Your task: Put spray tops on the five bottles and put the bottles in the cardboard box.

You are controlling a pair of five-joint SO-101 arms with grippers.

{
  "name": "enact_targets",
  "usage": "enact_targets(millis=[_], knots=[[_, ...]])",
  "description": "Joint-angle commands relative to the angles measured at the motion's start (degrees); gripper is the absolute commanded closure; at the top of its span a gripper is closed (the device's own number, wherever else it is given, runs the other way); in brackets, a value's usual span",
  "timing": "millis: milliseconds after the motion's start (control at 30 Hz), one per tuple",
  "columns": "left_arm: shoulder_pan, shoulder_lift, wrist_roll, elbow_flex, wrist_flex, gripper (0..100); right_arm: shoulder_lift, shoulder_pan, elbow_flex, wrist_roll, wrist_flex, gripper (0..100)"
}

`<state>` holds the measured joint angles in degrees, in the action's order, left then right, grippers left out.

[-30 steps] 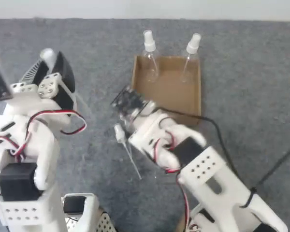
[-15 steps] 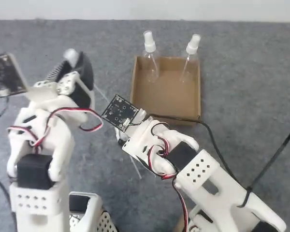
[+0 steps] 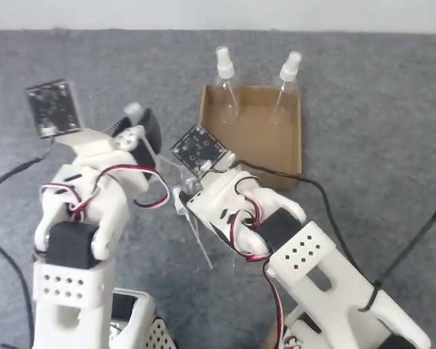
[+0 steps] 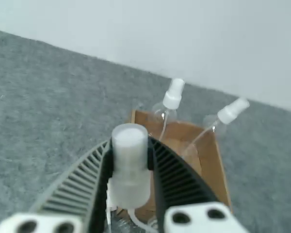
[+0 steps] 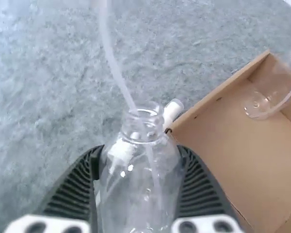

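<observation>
Two capped bottles stand upright inside the cardboard box, against its far wall, in the upper centre of the high view; each carries a white spray head, and the pair stand apart from each other. The box sits open on the grey surface. The left gripper is seen in the left half of the high view, level with the middle of the box's left side. Its ribbed black fingers are clamped from both sides on a white spray top, with the round head standing up between them. A thin clear dip tube hangs from this top and enters the mouth of the open bottle; the tube is visible running on inside the clear body. The right gripper is just beside the box's near left corner in the high view. Its fingers are closed against both flanks of the open bottle, which is held tilted with its uncapped neck towards the left gripper. One loose spray top lies flat on the grey surface at frame centre, just beside the right arm, with its tube trailing towards the lower edge of the frame. Whether it touches the arm cannot be determined.
</observation>
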<state>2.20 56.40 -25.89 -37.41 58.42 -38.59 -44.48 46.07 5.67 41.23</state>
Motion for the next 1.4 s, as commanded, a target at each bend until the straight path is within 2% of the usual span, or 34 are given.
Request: enact_targets(millis=[0,167,267,400,533,667,800,1267,1367], knots=[[3.2,0.9,3.8,-3.0,-2.9,99,-2.6,0.7,1.8,-3.3,-7.9,99.3],[6.7,1.0,6.3,-5.1,-3.4,99,-2.6,1.0,7.6,1.1,-17.5,99.3],[6.6,1.0,6.4,-6.2,-3.3,99,-2.6,0.7,9.4,3.4,-18.8,99.3],[6.7,1.0,6.5,-8.5,-3.6,99,-2.6,0.7,11.1,1.5,-23.1,99.3],[5.6,1.0,8.9,-10.1,-6.0,99,-2.6,1.0,16.2,-4.9,-34.2,99.3],[5.3,0.9,10.1,-12.1,-6.1,99,-2.6,1.2,21.2,-5.2,-44.3,99.3],[8.9,0.9,11.7,-13.8,-6.0,99,-2.6,2.1,23.7,-5.2,-50.9,99.3],[9.6,0.5,14.1,-14.6,-5.5,99,-2.7,4.9,25.1,-5.4,-52.4,99.3],[10.0,0.6,16.0,-12.0,-2.8,95,-2.7,4.9,25.2,-5.4,-52.4,99.3]])
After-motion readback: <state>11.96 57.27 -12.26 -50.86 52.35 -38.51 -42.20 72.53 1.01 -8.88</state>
